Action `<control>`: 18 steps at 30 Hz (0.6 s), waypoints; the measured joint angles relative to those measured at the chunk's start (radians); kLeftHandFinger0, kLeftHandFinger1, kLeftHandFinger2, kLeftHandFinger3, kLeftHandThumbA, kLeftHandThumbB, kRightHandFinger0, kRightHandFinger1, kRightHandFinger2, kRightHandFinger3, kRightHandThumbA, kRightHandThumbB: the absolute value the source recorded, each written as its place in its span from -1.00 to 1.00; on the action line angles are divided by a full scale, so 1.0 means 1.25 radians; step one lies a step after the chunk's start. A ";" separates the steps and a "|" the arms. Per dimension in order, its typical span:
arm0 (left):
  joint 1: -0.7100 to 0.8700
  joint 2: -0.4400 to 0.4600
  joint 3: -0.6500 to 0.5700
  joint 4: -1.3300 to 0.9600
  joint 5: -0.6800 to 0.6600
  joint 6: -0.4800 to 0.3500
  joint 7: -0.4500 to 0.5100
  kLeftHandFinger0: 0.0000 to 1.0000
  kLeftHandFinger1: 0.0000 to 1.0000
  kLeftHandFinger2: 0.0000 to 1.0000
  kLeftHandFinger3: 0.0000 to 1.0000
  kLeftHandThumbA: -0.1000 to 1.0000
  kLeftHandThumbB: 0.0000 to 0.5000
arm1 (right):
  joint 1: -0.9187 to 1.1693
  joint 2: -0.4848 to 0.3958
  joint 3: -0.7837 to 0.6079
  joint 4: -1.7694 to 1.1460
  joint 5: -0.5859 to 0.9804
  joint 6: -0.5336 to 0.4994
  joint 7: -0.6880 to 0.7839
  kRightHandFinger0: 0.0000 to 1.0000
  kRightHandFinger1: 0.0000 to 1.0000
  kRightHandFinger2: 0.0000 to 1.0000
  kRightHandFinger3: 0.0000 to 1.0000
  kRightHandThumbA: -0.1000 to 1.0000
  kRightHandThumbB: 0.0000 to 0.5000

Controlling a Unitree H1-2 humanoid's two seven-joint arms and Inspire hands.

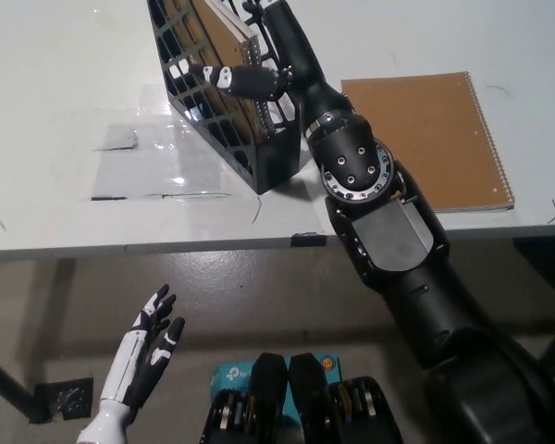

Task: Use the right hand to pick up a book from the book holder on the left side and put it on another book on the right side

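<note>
Counting two books (224,42) (425,139), one holder (259,148)

Black book holder (224,92) blocks upper centre of frame; brown book (425,139) lies flat at right. Table (65,120) bare at upper left, open passage there.

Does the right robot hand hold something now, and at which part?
Cannot be told: right robot hand reaches the book in the holder, no clear grasp. Left robot hand holds nothing.
</note>
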 measured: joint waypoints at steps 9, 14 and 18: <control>-0.002 0.002 -0.001 0.000 0.002 -0.001 0.000 1.00 1.00 1.00 1.00 0.73 -0.27 | 0.001 0.007 0.000 0.021 0.004 -0.005 0.000 0.62 0.91 1.00 1.00 0.87 0.22; -0.002 0.001 -0.001 -0.001 0.002 0.000 0.000 1.00 1.00 1.00 1.00 0.74 -0.23 | 0.001 0.011 -0.001 0.042 0.004 -0.009 0.000 0.56 0.88 1.00 1.00 0.86 0.21; -0.002 0.001 -0.001 -0.002 0.003 0.001 0.000 1.00 1.00 1.00 1.00 0.76 -0.21 | 0.001 0.012 -0.003 0.056 0.005 -0.016 0.000 0.57 0.86 1.00 1.00 0.86 0.22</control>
